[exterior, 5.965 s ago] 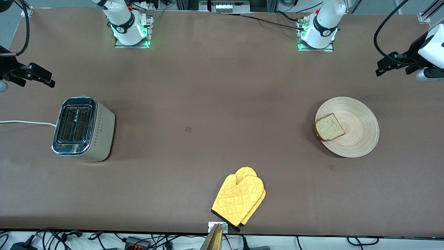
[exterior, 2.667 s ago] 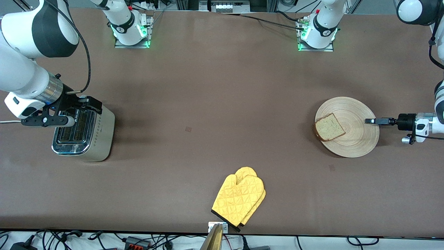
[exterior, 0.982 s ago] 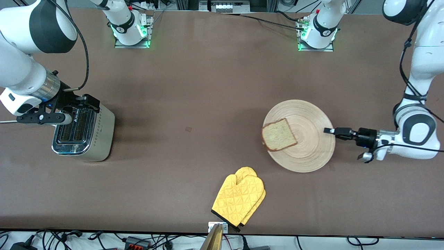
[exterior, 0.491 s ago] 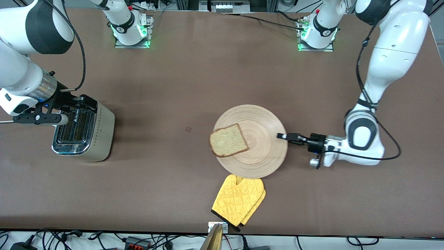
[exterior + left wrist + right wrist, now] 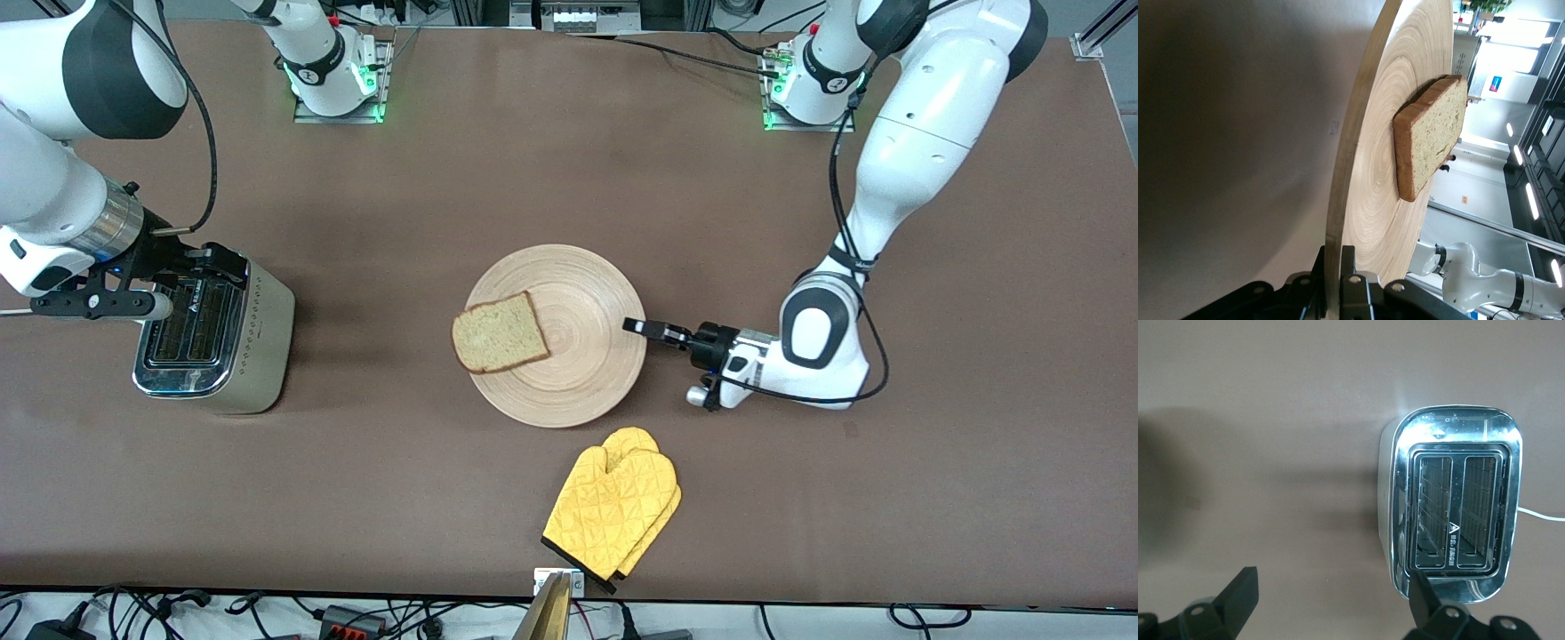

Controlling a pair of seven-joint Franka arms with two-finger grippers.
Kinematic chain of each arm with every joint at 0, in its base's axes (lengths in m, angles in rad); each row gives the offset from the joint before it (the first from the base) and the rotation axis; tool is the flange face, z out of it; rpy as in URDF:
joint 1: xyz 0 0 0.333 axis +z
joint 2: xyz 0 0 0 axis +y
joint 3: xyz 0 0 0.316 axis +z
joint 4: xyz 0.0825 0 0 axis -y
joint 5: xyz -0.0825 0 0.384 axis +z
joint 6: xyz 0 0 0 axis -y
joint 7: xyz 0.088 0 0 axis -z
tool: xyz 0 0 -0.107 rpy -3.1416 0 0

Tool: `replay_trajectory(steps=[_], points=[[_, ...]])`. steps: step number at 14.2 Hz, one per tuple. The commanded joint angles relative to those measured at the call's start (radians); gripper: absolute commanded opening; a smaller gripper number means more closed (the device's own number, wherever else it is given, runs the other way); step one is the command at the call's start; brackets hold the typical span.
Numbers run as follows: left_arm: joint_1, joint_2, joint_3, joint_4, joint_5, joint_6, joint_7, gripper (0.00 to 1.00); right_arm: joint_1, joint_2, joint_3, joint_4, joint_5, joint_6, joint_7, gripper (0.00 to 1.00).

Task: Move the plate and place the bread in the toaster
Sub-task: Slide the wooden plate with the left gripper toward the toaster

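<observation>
The round wooden plate [image 5: 578,373] is at the table's middle, with the bread [image 5: 498,332] lying on it toward the toaster's side. My left gripper [image 5: 636,326] is shut on the plate's rim at the edge toward the left arm's end. In the left wrist view the jaws clamp the plate [image 5: 1371,200] edge, with the bread [image 5: 1431,140] farther along it. The toaster [image 5: 213,329] stands near the right arm's end, slots up and empty. My right gripper [image 5: 213,263] hangs open over the toaster's edge. In the right wrist view the toaster [image 5: 1458,513] lies below the wide-apart fingers [image 5: 1238,593].
A yellow oven mitt [image 5: 613,511] lies nearer to the front camera than the plate, close to the table's front edge. The toaster's white cord [image 5: 53,312] runs off toward the right arm's end. Bare brown table separates toaster and plate.
The left gripper has pulled the plate, with the bread on it, from the left arm's end to the table's middle. The right gripper has moved in and come down over the toaster.
</observation>
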Motion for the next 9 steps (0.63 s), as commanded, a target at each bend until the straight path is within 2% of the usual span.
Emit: replay_trajectory(steps=[1,5,9], points=[[-0.056,0.016,0.005,0.045,-0.038,0.032,-0.01,0.01,-0.009,-0.015,0.004,-0.009,-0.009,-0.008,0.014,1.0],[-0.131,0.034,0.005,0.066,-0.09,0.141,0.0,0.01,-0.019,-0.013,0.004,-0.011,-0.011,-0.017,0.014,1.0],[-0.153,0.07,0.005,0.083,-0.114,0.155,0.005,0.03,-0.022,-0.012,0.004,-0.009,-0.009,-0.014,0.014,1.0]])
